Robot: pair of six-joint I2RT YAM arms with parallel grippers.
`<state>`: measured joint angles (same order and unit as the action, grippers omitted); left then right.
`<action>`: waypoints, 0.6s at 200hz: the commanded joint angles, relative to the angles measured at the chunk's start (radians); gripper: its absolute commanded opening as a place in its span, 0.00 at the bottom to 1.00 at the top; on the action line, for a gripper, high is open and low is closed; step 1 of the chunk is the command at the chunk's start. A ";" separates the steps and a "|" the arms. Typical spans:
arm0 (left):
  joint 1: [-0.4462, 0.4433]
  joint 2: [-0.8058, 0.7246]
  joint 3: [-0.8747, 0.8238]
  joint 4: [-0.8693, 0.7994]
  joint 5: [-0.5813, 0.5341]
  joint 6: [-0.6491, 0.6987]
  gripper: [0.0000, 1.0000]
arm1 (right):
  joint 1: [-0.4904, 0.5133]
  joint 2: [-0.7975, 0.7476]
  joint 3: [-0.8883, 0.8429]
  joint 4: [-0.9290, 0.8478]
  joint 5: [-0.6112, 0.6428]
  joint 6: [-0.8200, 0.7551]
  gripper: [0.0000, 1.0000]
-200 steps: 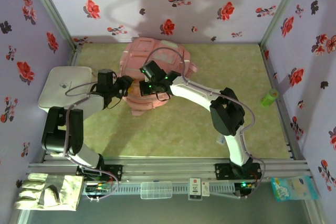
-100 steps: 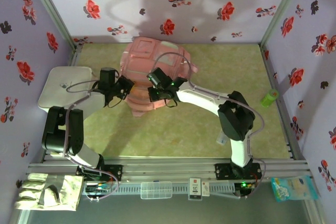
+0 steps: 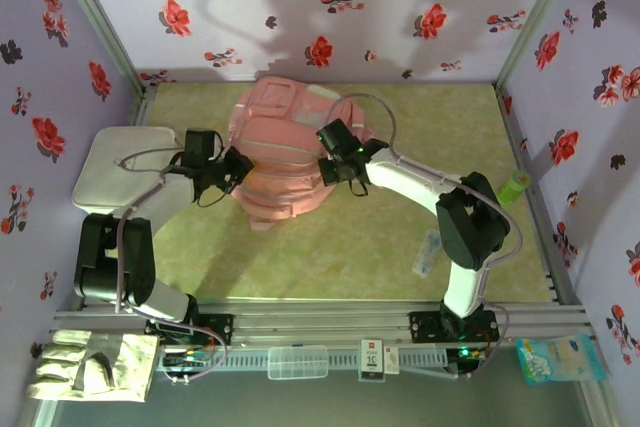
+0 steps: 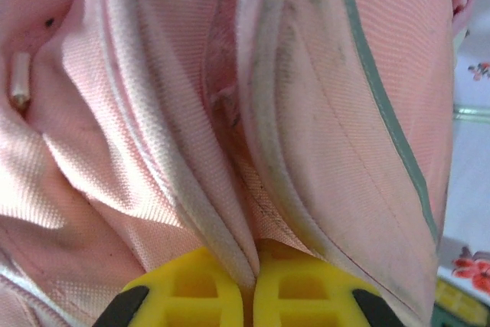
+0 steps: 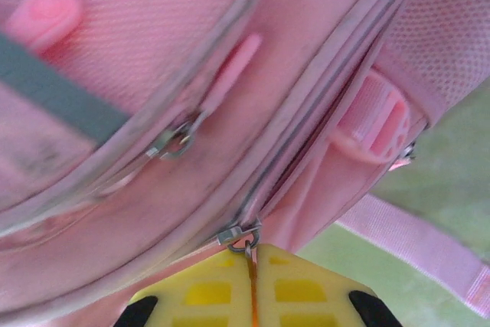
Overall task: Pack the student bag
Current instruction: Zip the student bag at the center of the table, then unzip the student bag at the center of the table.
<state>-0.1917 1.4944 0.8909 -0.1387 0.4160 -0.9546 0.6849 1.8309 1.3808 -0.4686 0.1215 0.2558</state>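
The student bag (image 3: 285,162) lies flat toward the far middle of the surface (image 3: 400,247), front pockets up and straps trailing off its right side, which puts its zips within reach of both arms. The left tool (image 4: 249,285) is clenched on a fold of the bag's pink fabric along a piped seam at the left edge; as I read it, this grip anchors the soft body so it will not slide or bunch when the zip is worked. The right tool (image 5: 253,269) is clamped on the zip pull (image 5: 249,253) just below its metal slider (image 5: 240,235), at the bag's right side, beside the strap buckle. Pinning one side and pulling from the other suggests a compartment is being opened or closed for packing; which way the slider should travel cannot be told here. A second zip with a pink tab (image 5: 230,74) hangs untouched above. Farther out, a white box (image 3: 120,167) sits at the left edge and a green bottle (image 3: 515,185) stands at the right, both well apart from the bag.
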 commanded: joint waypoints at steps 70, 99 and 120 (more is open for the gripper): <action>0.052 -0.038 0.055 -0.300 0.073 0.315 0.00 | -0.249 0.140 0.153 -0.012 0.084 -0.037 0.12; 0.055 -0.016 0.081 -0.287 0.094 0.317 0.00 | -0.269 0.167 0.196 -0.033 0.123 -0.005 0.19; 0.054 -0.005 0.068 -0.185 0.161 0.269 0.00 | -0.268 0.123 0.186 -0.043 0.022 0.014 0.26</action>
<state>-0.1642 1.4879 0.9512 -0.3099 0.5110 -0.7189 0.4908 1.9839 1.5475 -0.4862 0.0296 0.2138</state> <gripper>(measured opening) 0.072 0.220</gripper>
